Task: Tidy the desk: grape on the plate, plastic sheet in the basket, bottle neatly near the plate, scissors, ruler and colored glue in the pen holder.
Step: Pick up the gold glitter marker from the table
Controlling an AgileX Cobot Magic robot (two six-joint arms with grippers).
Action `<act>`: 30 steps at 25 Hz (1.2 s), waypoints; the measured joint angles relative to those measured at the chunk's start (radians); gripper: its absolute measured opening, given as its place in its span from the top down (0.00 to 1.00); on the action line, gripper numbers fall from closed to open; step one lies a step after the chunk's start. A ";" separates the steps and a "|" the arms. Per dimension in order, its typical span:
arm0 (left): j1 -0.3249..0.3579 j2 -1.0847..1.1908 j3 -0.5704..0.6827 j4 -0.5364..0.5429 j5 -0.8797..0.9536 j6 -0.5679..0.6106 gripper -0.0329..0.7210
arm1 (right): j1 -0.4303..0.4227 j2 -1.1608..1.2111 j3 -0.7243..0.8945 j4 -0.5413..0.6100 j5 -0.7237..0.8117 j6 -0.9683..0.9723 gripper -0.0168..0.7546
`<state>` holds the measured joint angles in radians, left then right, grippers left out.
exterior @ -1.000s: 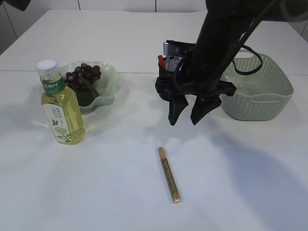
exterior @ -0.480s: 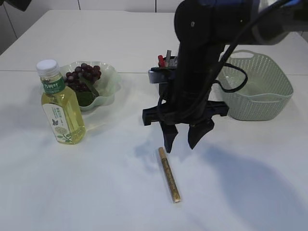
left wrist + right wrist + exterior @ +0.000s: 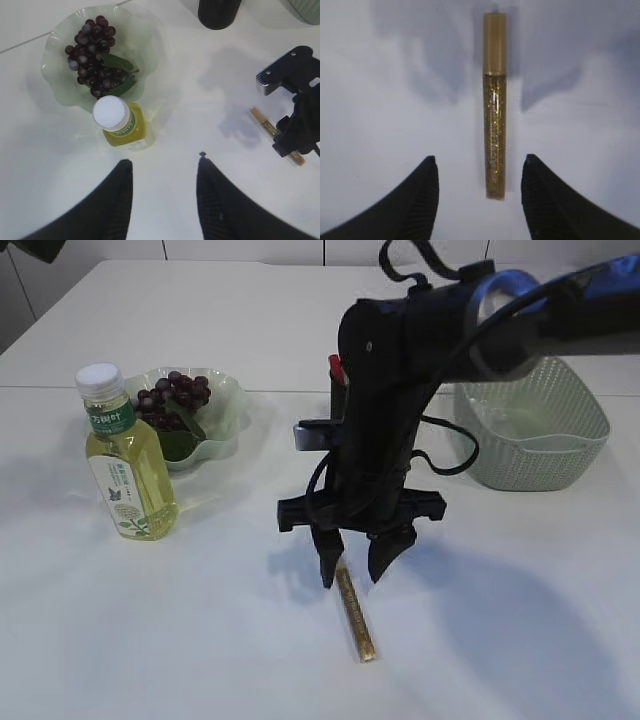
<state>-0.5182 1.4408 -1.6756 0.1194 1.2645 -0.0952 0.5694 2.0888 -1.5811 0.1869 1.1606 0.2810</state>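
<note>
Your right gripper (image 3: pixel 350 565) hangs low over the white table (image 3: pixel 520 620), fingers spread and pointing down w/ the gold glitter glue tube (image 3: pixel 354 610) between them — nothing pinched. In the right wrist view the tube (image 3: pixel 494 105) lies flat on the table, cap end far from the camera, its near end level w/ the two fingertips (image 3: pixel 427 167) and clear of both. Whether the tips touch the table you can't tell.

Your left gripper (image 3: pixel 162 165) is up high, jaws apart, holding nothing; it looks down on the bottle (image 3: pixel 122 125) and plate (image 3: pixel 50 80).

Other items, exterior view:
- Bottle (image 3: pixel 125 465), upright, white cap, yellow liquid — stands just beside the pale green plate (image 3: pixel 225 400), at its front-left.
- Grapes (image 3: pixel 170 400), dark bunch w/ a green leaf, on the plate.
- Pen holder (image 3: pixel 338 390), dark, mostly hidden behind the right arm; a red-tipped item shows at its top. Contents otherwise not readable.
- Basket (image 3: pixel 560 455), green woven plastic, at far right, well apart from the tube; something pale inside, too unclear to name.
</note>
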 joint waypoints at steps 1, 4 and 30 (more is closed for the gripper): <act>0.000 0.000 0.000 0.000 0.000 0.000 0.55 | 0.000 0.014 0.000 0.008 -0.010 0.000 0.43; 0.000 0.000 0.000 0.000 0.000 0.000 0.55 | 0.000 0.037 0.000 0.014 -0.040 0.000 0.43; 0.000 0.000 0.000 -0.002 0.000 0.000 0.55 | 0.000 0.107 -0.007 -0.028 -0.048 0.002 0.43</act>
<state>-0.5182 1.4408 -1.6756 0.1177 1.2645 -0.0952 0.5694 2.1955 -1.5876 0.1594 1.1130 0.2828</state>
